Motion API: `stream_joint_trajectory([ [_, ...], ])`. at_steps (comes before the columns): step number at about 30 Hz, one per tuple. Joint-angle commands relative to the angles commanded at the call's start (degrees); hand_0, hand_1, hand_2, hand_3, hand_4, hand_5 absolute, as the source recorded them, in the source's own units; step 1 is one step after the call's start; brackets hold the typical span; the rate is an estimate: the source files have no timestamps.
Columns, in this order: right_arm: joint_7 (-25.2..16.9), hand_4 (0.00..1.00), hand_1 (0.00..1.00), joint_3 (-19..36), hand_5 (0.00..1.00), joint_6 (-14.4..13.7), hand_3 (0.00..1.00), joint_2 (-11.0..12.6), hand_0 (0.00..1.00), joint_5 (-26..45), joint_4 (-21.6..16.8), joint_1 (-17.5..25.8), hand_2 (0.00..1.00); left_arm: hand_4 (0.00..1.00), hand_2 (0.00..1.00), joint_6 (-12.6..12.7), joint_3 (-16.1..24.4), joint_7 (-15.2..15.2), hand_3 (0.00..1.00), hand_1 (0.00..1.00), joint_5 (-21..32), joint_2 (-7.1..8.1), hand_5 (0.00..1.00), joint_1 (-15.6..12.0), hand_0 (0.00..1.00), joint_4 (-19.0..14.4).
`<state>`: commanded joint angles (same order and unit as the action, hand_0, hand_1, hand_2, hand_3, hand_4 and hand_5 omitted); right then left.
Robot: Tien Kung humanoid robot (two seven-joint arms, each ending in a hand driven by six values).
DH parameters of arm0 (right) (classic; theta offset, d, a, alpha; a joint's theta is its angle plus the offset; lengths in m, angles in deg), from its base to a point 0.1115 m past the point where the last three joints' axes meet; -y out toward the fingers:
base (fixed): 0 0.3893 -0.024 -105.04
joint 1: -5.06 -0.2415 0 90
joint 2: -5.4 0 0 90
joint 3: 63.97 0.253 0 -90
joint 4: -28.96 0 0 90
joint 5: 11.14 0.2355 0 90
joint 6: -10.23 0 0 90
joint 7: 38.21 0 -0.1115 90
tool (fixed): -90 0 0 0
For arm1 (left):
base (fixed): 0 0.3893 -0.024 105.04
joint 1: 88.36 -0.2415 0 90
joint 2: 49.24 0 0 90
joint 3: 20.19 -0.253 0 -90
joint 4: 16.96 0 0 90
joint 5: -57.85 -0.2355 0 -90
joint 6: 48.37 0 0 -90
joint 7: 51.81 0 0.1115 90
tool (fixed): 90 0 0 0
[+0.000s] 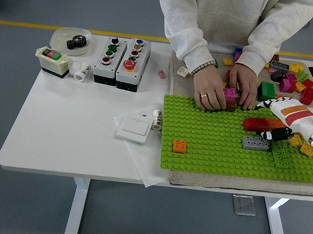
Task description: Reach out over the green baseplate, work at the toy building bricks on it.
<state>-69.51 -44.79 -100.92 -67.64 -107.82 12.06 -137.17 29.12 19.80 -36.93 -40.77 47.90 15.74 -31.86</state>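
Head view: the right hand [277, 132] comes in from the right edge, its white and orange shell lying low over the far right part of the green baseplate [209, 153]. Its dark fingers [284, 132] point left and lie stretched out flat, spread apart, the nearer one at the red brick [257, 124]; whether it actually presses the brick cannot be told. They close around nothing. The left hand is out of sight.

The green baseplate lies on a grey mat [194, 180] at the right half of the white bench [73, 135]. On it stand the red brick, a grey brick [255, 143] just in front of it, a lime green brick [282, 156] nearer the right edge, and a small orange brick [179, 146] alone at the near left. Yellow bricks [307, 148] lie beside the robot's wrist.

A person in a light sweatshirt stands at the far side. Both of the person's hands rest at the baseplate's far edge: one hand with a ring [210, 94] and the other hand [243, 87] together grip a magenta brick [229, 94] sitting on a brown piece. They are near the robot's fingers but apart from them.

A heap of loose bricks [291, 77] lies behind, at the far right. To the left are two button boxes [120, 60], a switch box [52, 59], a white dish with a gear [72, 39], and a white wall switch [134, 129] on paper.
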Motion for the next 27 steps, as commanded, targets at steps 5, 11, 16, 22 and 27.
stream_joint_trajectory([
  [5, 0.12, 0.857, 0.722, -0.40, 0.343, -0.07, 0.727, -0.48, 0.813, 0.44, 0.38, 0.16, 0.742, 0.685, 0.761, -0.14, 0.10, -0.05, 0.607, 0.754, -0.22, 0.00, 0.604, 0.11, 0.762, -0.09],
  [11, 0.28, 0.821, 0.711, -1.21, 0.379, 0.20, 0.663, -1.00, 0.812, 1.12, 0.86, -0.12, 0.725, 0.684, 0.761, -0.50, 0.26, 0.03, 0.608, 0.756, -0.66, 0.04, 0.603, 0.22, 0.762, -0.22],
  [16, 0.48, 0.788, 0.713, -2.04, 0.414, 0.45, 0.635, -1.10, 0.802, 1.55, 1.50, -0.64, 0.725, 0.683, 0.763, -0.83, 0.45, 0.07, 0.608, 0.757, -1.16, 0.13, 0.600, 0.68, 0.762, -0.31],
  [22, 0.66, 0.781, 0.713, -2.82, 0.440, 0.79, 0.628, -0.92, 0.805, 1.98, 1.91, -1.06, 0.723, 0.684, 0.763, -0.89, 0.41, 0.05, 0.607, 0.756, -1.19, 0.17, 0.603, 1.25, 0.763, -0.33],
  [27, 0.80, 0.782, 0.713, -3.40, 0.434, 0.89, 0.638, -0.83, 0.804, 2.36, 2.15, -1.31, 0.724, 0.683, 0.760, -0.99, 0.41, 0.07, 0.606, 0.755, -1.32, 0.18, 0.601, 1.69, 0.762, -0.38],
])
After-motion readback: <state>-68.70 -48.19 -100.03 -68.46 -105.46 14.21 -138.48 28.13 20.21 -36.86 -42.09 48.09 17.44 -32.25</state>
